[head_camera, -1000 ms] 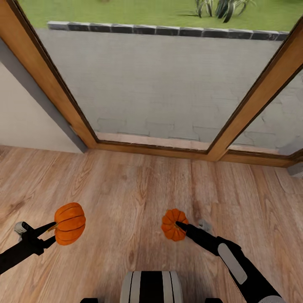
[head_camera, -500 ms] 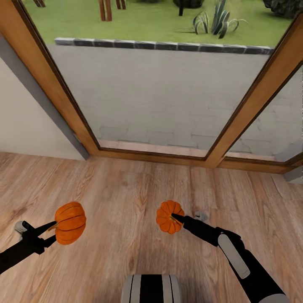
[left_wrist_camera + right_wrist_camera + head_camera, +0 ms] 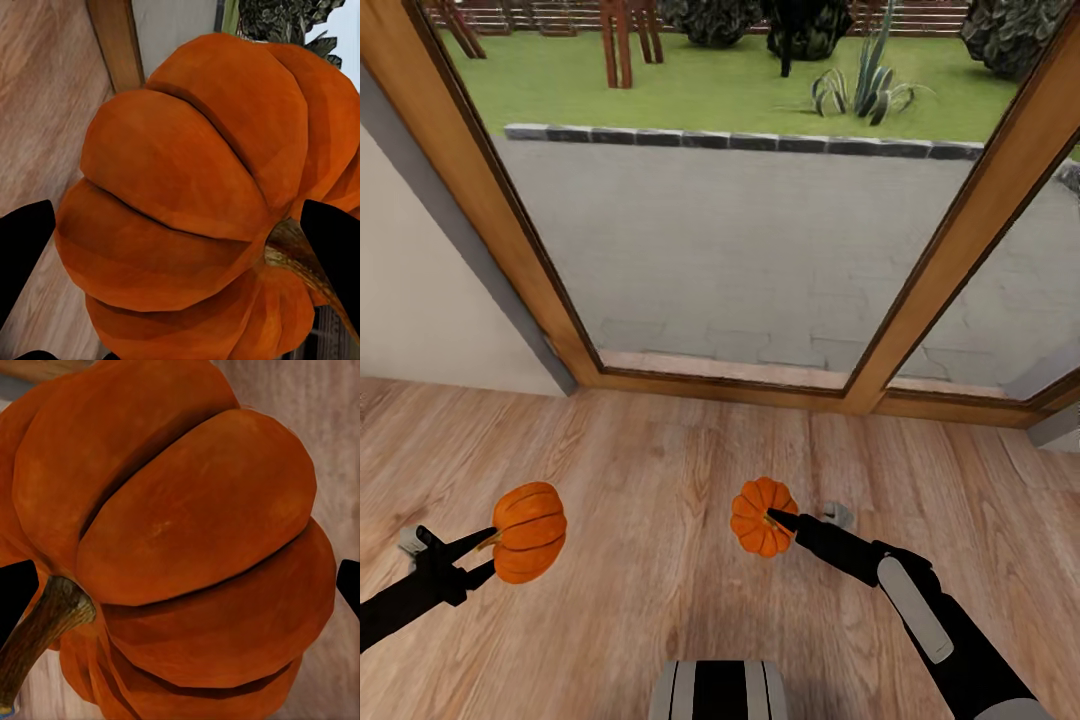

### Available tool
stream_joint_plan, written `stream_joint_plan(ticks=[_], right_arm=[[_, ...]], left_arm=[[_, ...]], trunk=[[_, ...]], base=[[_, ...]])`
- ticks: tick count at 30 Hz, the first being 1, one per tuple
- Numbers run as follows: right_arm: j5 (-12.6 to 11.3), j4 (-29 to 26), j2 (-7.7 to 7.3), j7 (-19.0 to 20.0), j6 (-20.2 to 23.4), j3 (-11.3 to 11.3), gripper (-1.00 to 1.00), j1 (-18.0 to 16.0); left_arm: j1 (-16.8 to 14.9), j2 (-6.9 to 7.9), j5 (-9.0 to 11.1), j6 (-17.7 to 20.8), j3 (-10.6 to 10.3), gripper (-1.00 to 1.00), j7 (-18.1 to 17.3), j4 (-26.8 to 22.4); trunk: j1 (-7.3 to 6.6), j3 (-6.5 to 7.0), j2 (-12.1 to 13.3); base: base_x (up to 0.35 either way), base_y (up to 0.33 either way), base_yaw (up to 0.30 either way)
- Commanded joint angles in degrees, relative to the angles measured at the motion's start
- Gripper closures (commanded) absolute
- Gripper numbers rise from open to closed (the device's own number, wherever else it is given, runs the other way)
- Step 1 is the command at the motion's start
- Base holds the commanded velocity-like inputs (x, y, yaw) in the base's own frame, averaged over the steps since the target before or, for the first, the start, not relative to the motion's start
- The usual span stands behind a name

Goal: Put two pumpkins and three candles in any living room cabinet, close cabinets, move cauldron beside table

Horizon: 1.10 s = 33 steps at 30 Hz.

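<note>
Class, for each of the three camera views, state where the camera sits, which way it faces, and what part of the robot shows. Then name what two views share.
Head view: high on the robot, facing forward and down at the wood floor and glass door; both arms and the base show.
Left wrist view: near the left gripper, looking along its dark fingertips at the left pumpkin.
Right wrist view: near the right gripper, facing the right pumpkin.
Shared: each wrist view's pumpkin appears in the head view.

Our body: black arms, grey trim

We see our left arm (image 3: 405, 600) as slim matte black with a small pale grey knob near the wrist; our right arm (image 3: 920, 610) is black too, thicker, bearing a long light grey panel and a grey knob; our trunk (image 3: 722, 690) shows grey and black vertical stripes; our fingers (image 3: 22, 251) are plain black
</note>
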Motion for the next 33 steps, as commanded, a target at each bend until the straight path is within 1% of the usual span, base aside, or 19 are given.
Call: stream_joint_plan(ticks=[1,6,10,17,22,26,29,33], right_arm=[[-0.11,0.01,-0.04,-0.15,0.16,0.06,1.00,-0.02],[-0.16,-0.01,-0.04,-0.15,0.16,0.06,1.00,-0.02],[-0.35,0.06,-0.04,-0.15,0.16,0.06,1.00,-0.02],[-0.47,0.02,-0.04,-0.15,0.16,0.01,1.00,-0.02],[-0.52,-0.15,-0.04,-0.15,0.18,0.00,1.00,-0.02],[-0.51,-0.05,-0.04,-0.15,0.18,-0.02,1.00,-0.02],[-0.41,-0.05,-0.04,-0.15,0.17,-0.01,1.00,-0.02],[-0.24,0.08,-0.04,-0.15,0.16,-0.02,1.00,-0.02]], left_arm=[[-0.06,0.07,0.34,0.55,-0.36,1.00,-0.14,0.05],[-0.10,0.07,0.32,0.58,-0.35,1.00,0.02,0.00],[-0.10,0.06,0.32,0.58,-0.41,1.00,0.03,-1.00],[-0.11,0.09,0.32,0.58,-0.45,1.00,0.04,-1.43],[-0.10,0.06,0.24,0.58,-0.45,1.00,0.04,-1.51],[-0.08,0.06,-0.66,0.60,-0.38,1.00,0.04,-1.53],[-0.10,0.06,-0.90,0.65,-0.31,1.00,0.04,-1.53],[-0.09,0.06,-0.95,0.67,-0.28,1.00,-0.01,-1.51]], trunk=[[-0.03,0.19,0.00],[-0.16,1.30,0.07],[-0.26,2.19,0.12],[-0.44,3.74,0.21],[-0.57,4.84,0.28],[-0.68,5.73,0.33],[-0.75,6.39,0.37],[-0.75,6.39,0.37]], base=[[0.000,0.000,0.000],[0.000,0.000,0.000],[-0.087,0.000,0.007],[-0.307,0.000,0.184],[-0.339,0.000,0.020],[-0.340,0.000,0.001],[-0.340,0.000,0.030],[-0.340,0.000,0.205]])
